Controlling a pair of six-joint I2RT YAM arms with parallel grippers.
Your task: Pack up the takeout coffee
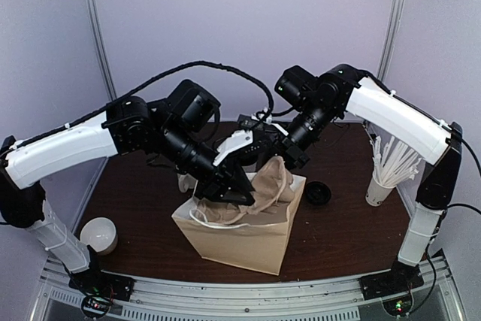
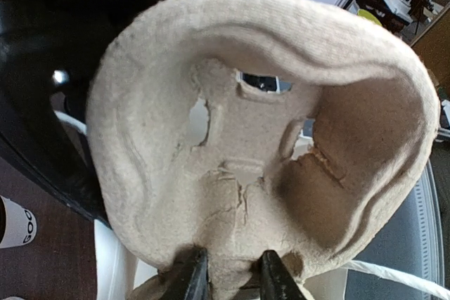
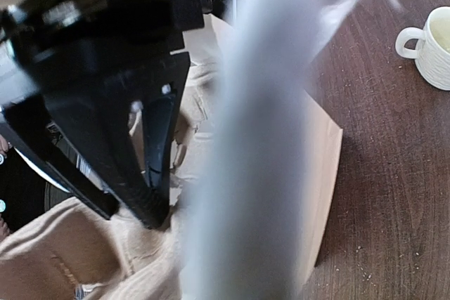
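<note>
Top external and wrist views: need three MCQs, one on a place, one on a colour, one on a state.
1. Where is the black lid?
A. on the table, right of the paper bag
B. on the floor
C. inside the bag

2. What colour is the paper bag?
A. white
B. tan brown
C. blue

3. What is the left claw doing?
A. open, empty
B. shut on a spoon
C. closing on the pulp carrier

Answers:
1 A, in the top view it lies on bare wood beside the bag.
2 B, its sides show tan brown.
3 C, the left wrist view shows both fingers closing on the carrier's middle.
</note>
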